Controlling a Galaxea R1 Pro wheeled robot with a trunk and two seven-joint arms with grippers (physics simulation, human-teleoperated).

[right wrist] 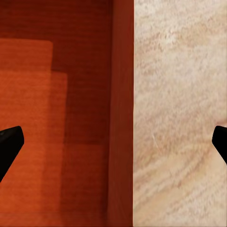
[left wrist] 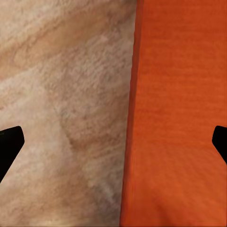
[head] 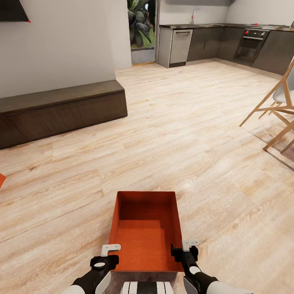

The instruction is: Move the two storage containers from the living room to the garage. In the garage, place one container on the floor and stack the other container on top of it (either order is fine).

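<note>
One orange-red open-top storage container (head: 145, 232) lies on the pale wood-plank floor of the living room, straight in front of me, and it is empty. My left gripper (head: 112, 253) is open and straddles the container's left wall near its close corner. In the left wrist view, that gripper (left wrist: 114, 142) has its fingers wide apart, one over the floor and one over the orange wall (left wrist: 179, 118). My right gripper (head: 184, 248) is open astride the right wall (right wrist: 122, 94). An orange-red corner (head: 1, 179), possibly the second container, pokes in at the left edge.
A long dark low cabinet (head: 61, 106) runs along the white wall at left, under a black TV corner (head: 12, 10). A kitchen with a steel dishwasher (head: 180, 45) and an oven (head: 251, 43) lies far ahead. Wooden chair legs (head: 273, 114) stand at right.
</note>
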